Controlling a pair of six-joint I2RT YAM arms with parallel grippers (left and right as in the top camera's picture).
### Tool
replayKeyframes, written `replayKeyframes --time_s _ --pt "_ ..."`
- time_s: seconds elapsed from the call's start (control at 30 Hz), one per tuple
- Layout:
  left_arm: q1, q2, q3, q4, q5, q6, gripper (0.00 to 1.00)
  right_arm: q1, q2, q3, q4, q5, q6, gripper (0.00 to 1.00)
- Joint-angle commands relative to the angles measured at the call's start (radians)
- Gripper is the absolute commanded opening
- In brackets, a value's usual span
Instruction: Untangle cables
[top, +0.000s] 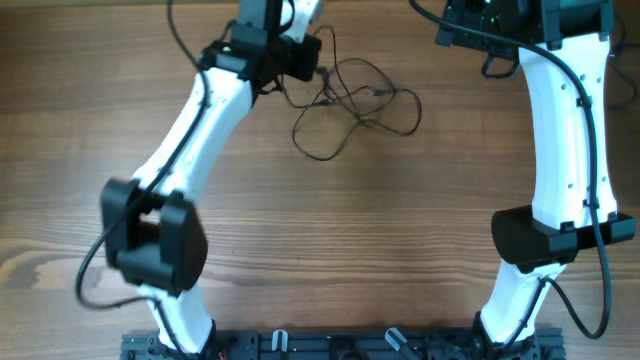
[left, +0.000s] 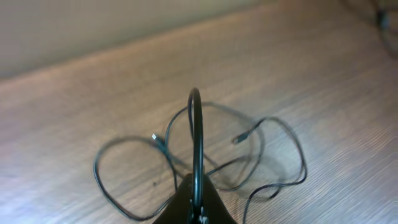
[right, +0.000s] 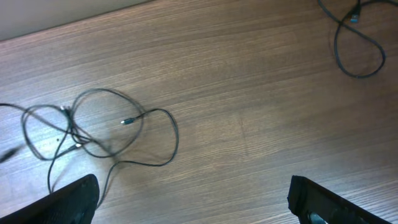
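The cables (top: 352, 100) are thin black cords lying in a loose tangle of loops on the wooden table, toward the back centre. My left gripper (top: 318, 72) is at the tangle's left edge. In the left wrist view the left gripper (left: 198, 213) is shut on one cable strand (left: 195, 124), which arches up from the jaws. Small plug ends (left: 237, 139) lie among the loops. My right gripper (top: 462, 35) hovers at the back right, away from the tangle. In its own view the right gripper (right: 196, 205) is open wide and holds nothing, with the cables (right: 93, 130) off to its left.
A separate black cord loop (right: 359, 46) with a blue-tipped plug lies near the right arm (top: 560, 130). The left arm (top: 190, 150) slants across the left half of the table. A pale wall edge (left: 93, 31) borders the table's far side.
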Motion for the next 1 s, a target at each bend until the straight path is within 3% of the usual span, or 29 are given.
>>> replayKeyframes --time_s 0.0,0.2,0.37,0.7,0.97 --pt "0.0 -0.077 0.002 -0.024 -0.066 -0.002 0.04 0.0 0.002 0.014 0.0 0.022 0.017 1.0" --pt "0.003 -0.167 0.003 -0.064 -0.156 0.024 0.04 0.0 0.002 0.014 0.015 0.139 0.095 1.0" --pt "0.032 -0.261 0.003 -0.072 -0.183 0.028 0.04 0.0 0.029 0.014 0.028 0.146 0.079 1.0" --pt "0.163 -0.426 0.002 -0.132 -0.183 0.028 0.04 0.004 0.128 -0.156 0.074 -0.045 0.012 1.0" --pt "0.189 -0.442 0.002 -0.169 -0.173 0.05 0.04 0.058 0.131 -0.359 0.24 -0.384 -0.146 1.0"
